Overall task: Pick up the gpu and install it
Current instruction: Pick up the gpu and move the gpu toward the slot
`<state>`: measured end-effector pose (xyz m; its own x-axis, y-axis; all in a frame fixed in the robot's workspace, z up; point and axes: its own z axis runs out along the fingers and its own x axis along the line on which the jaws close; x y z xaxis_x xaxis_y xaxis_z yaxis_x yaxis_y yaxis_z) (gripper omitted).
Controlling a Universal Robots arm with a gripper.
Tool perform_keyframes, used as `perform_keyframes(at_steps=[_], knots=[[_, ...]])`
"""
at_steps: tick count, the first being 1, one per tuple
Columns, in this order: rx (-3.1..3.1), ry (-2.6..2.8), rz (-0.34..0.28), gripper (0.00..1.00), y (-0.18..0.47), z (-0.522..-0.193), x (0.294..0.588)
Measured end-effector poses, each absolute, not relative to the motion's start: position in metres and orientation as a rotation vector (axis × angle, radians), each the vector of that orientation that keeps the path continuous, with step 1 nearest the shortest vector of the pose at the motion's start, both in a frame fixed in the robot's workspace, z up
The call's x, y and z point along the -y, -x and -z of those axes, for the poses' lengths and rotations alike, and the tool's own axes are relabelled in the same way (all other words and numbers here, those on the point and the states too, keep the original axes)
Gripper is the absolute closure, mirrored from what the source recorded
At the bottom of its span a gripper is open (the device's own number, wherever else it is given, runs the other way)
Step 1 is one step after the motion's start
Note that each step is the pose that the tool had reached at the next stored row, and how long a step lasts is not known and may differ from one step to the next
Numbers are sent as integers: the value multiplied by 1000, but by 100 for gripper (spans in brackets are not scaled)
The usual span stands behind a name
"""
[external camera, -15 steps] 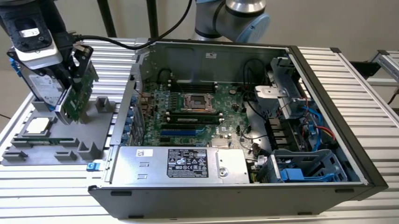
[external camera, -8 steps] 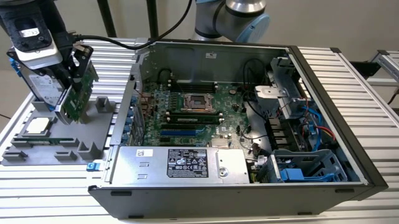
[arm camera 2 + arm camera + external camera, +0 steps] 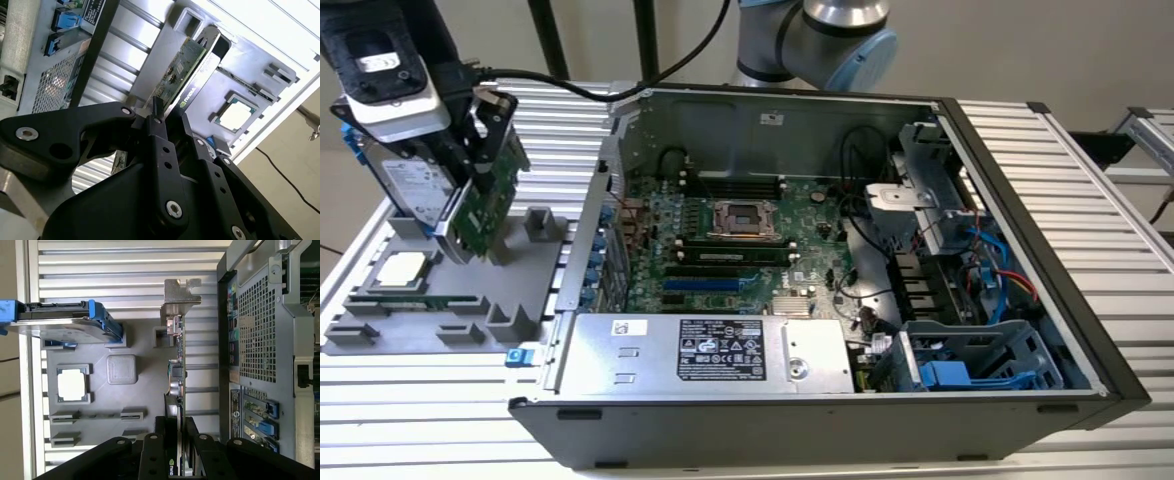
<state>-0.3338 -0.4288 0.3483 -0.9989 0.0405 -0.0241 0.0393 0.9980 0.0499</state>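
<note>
gpu point(image 3: 177, 367), flat green card, clamped edgewise in black gripper point(image 3: 176, 424).

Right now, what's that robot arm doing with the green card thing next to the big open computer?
The robot arm's gripper holds the gpu, with one black finger on each side of it. The gpu is a green card standing on its edge over the gray tray. The tray sits beside the open computer case, on the exterior view's left. The card is not in the computer yet, so the motherboard inside is waiting for it.
</note>
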Motion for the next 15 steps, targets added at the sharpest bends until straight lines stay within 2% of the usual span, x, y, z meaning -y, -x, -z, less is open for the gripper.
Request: perform_keyframes(at_steps=[15], knots=[[-3115, -62, -77, 100, 334, -365, 429]])
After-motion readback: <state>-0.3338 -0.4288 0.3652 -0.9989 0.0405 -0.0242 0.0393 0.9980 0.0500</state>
